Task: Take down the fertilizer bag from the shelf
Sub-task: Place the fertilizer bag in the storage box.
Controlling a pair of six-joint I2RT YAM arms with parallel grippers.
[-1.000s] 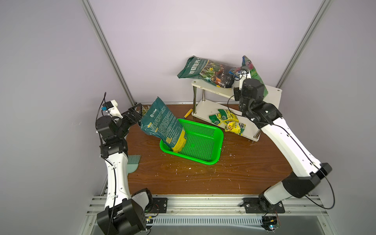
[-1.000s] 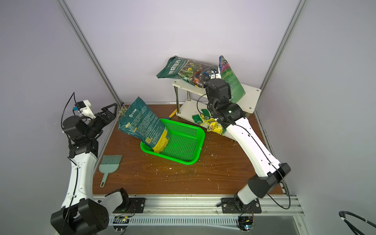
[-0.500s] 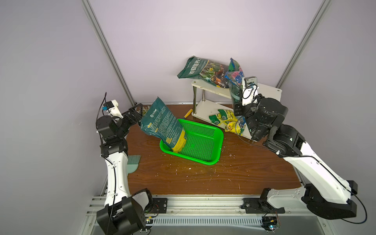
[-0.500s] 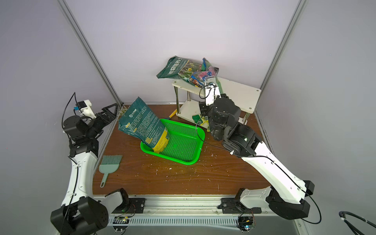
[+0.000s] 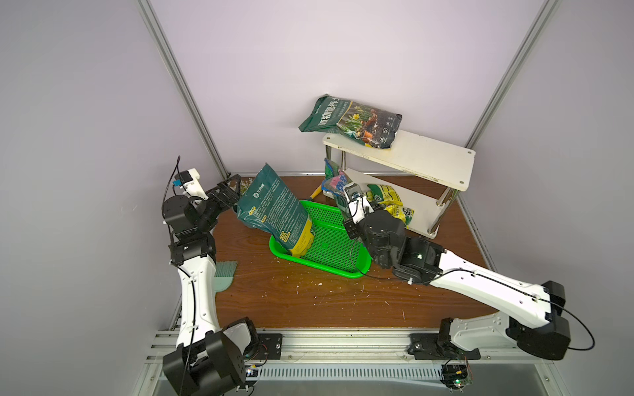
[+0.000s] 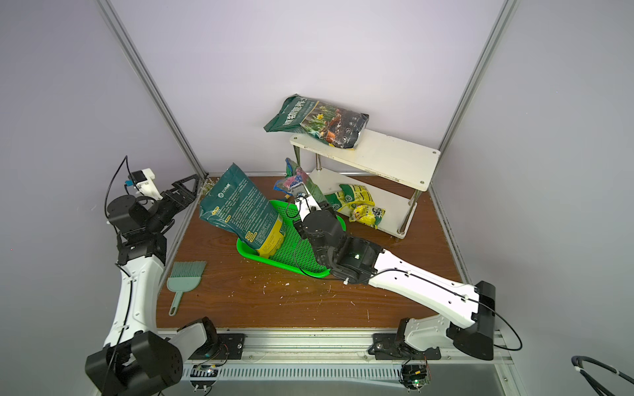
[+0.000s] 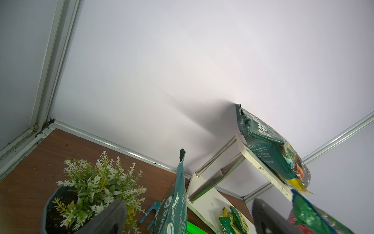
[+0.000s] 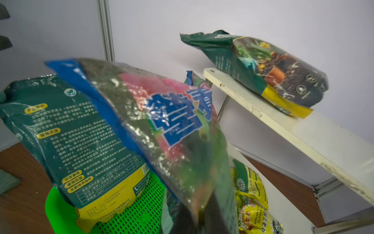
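Observation:
The fertilizer bag [image 5: 333, 181] [image 6: 294, 178], clear with blue, pink and green print, hangs upright beside the green basket's far rim, below the left end of the shelf [image 5: 429, 158] [image 6: 394, 158]. My right gripper [image 5: 343, 196] [image 6: 302, 194] is shut on its near edge. In the right wrist view the fertilizer bag [image 8: 172, 125] fills the middle, pinched at my right gripper [image 8: 202, 220], with the shelf [image 8: 303, 131] behind it. My left gripper [image 5: 228, 193] [image 6: 183, 190] [image 7: 188, 204] stands open at the back left, holding nothing.
A dark green flower-print bag [image 5: 353, 120] lies on the shelf's top board. Yellow packets [image 5: 387, 202] sit on its lower board. Another dark green bag [image 5: 274, 209] leans in the green basket [image 5: 356, 271]. A teal brush [image 6: 185, 277] lies at the left; a potted plant [image 7: 95, 188] stands in the corner.
My right arm has swung down and forward from the shelf's top board, carrying the fertilizer bag to beside the basket's far rim. The left arm has stayed still.

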